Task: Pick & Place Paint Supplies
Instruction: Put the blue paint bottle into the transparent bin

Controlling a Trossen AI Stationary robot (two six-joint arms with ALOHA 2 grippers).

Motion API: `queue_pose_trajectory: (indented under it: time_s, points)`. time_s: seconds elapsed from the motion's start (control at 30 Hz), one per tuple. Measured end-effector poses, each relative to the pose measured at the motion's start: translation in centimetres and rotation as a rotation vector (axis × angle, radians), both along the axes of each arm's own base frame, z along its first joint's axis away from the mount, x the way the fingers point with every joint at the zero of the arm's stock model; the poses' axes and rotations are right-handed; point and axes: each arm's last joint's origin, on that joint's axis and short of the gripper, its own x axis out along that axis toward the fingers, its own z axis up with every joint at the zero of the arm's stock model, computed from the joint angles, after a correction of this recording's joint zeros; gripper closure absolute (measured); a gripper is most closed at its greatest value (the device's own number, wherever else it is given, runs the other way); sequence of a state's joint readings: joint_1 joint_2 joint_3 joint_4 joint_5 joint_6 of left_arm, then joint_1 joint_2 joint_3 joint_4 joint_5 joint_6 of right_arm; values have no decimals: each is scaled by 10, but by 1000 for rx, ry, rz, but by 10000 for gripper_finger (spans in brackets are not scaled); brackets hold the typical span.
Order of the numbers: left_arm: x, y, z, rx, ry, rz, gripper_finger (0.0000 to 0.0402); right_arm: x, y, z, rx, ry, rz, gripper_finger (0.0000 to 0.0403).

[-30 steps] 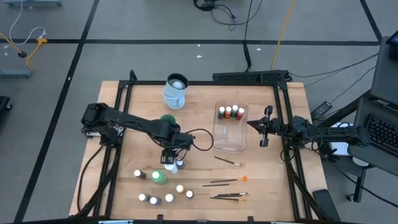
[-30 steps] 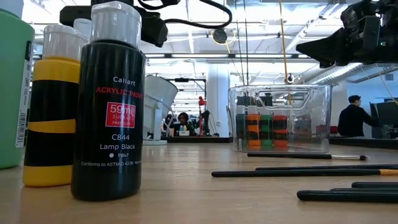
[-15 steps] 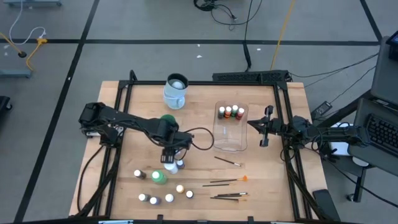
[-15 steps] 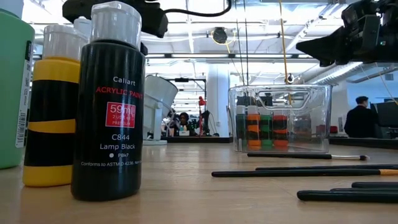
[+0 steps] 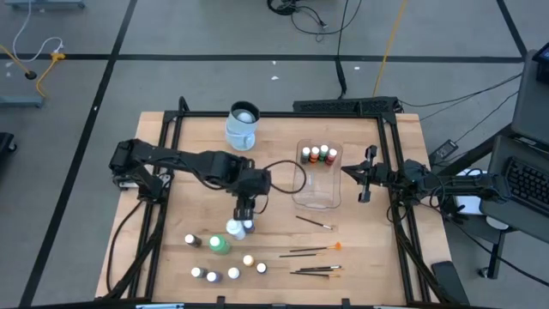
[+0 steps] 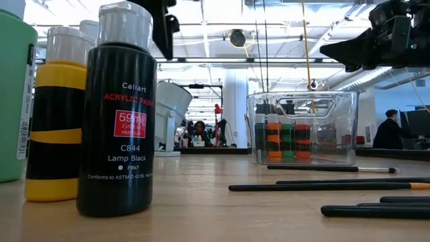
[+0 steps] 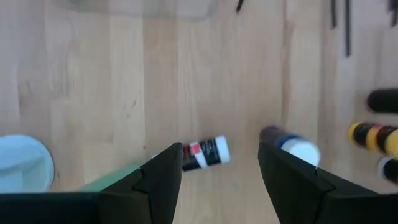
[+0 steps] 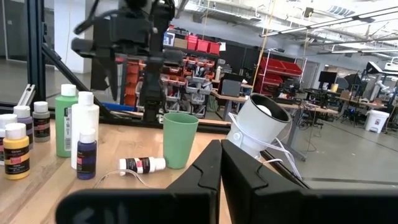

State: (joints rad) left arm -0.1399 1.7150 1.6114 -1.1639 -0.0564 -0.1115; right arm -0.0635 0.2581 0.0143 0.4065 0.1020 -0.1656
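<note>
Our left tool (image 5: 244, 209) hangs over the middle of the worktop (image 5: 197, 163) with its fingers (image 7: 163, 180) parted and nothing between them. Just beneath it a small bottle lies on its side (image 7: 206, 152), red label up, with a blue-bodied upright bottle (image 7: 292, 146) and a taller white bottle (image 8: 84, 127) close by. A green cup (image 8: 180, 139) stands near them.

We judge the step in hand to be the approach for the next pick. The fallen bottle sits almost between the fingers, so the next move calls for a straight descent with the jaws squared across the bottle's body, then a lift toward the clear tub (image 5: 316, 194), where four small bottles (image 5: 318, 154) already stand.

Beyond that, the large green bottle (image 5: 220, 245) and more small bottles (image 5: 210, 275) wait toward the near edge, and the brushes (image 5: 316, 251) lie to their right.

Our right tool (image 5: 364, 176) waits at the worktop's right side, beside the tub, fingers pressed together and empty.

Room is tight around the target, since upright bottles stand close enough to be knocked. The path to the tub looks open. The white-and-blue mug (image 5: 242, 126) lies well clear, at the far edge.
</note>
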Motion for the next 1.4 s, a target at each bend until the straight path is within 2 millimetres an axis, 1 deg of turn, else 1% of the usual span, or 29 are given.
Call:
queue_pose_trajectory:
  time_s: [0.07, 0.27, 0.43, 0.57, 0.77, 0.93, 1.17, 1.4]
  points:
    - [-1, -6, 0, 18, -2, 8, 188, 0, 0, 0, 0, 0, 0, 399]
    - [5, -22, -16, 7, 47, 58, 187, 0, 0, 0, 0, 3, 0, 399]
    - [5, -28, -15, 0, 32, 44, 187, 0, 0, 0, 0, 0, -1, 399]
    - [3, -30, -11, -2, 28, 33, 187, 0, 0, 1, -3, -6, -1, 399]
    - [3, -33, 9, 12, -18, 30, 187, 0, 0, 1, -15, -6, -3, 399]
    - [4, -33, 13, -5, -32, 49, 187, 0, 0, 1, -14, -5, -3, 399]
    - [14, -36, -6, 18, 30, 48, 187, 0, 0, 1, -13, -6, -2, 399]
    - [20, -40, -22, -21, 105, 54, 187, 0, 0, 1, -11, -6, -2, 399]
